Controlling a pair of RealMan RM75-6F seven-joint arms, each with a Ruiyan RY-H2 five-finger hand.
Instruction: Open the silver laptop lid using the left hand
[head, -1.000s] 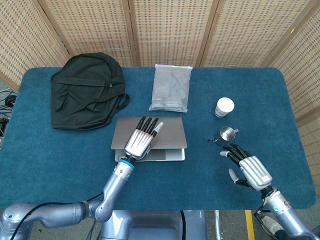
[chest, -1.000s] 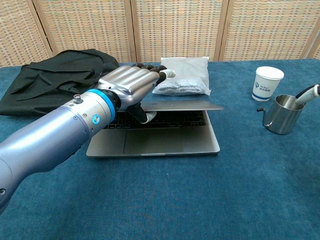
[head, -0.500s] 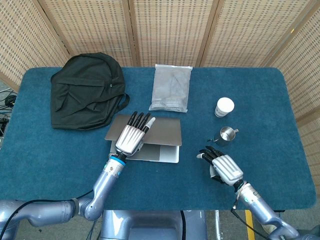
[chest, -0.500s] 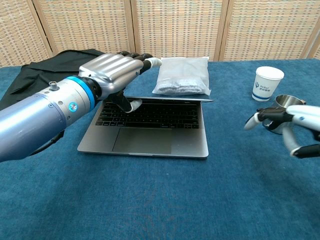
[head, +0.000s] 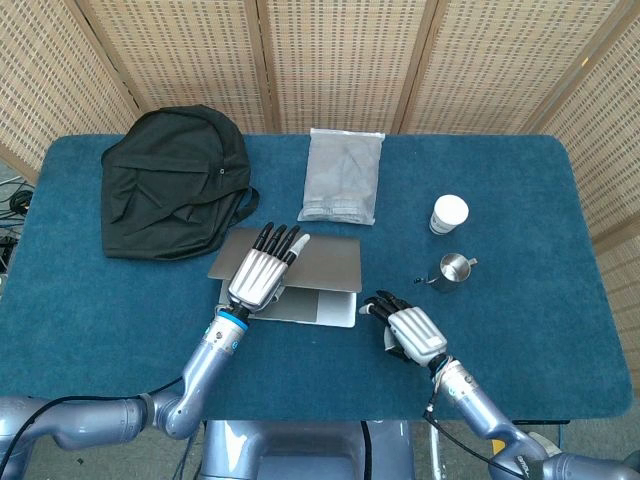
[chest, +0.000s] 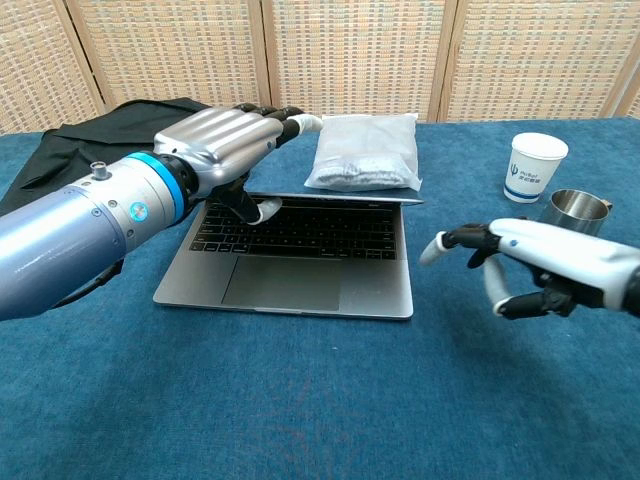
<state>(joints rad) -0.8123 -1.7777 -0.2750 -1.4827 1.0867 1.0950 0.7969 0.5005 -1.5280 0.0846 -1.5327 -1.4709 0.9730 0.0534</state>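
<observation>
Laptop (chest: 290, 262) sits mid-table, its lid (head: 300, 262) partly raised. My left hand (head: 262, 274) grips the lid's front edge, fingers laid flat and close together on top, thumb (chest: 262, 209) beneath. My right hand (chest: 535, 265) hovers empty, fingers spread, beside the laptop's right edge, near a steel jug (head: 454, 269) and paper cup (head: 449, 213).

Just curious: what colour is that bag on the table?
Black. The bag shows best in the head view.

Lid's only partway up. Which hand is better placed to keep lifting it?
Left hand: it is already at the laptop lid. The right hand hovers open beside the laptop, touching nothing.
</observation>
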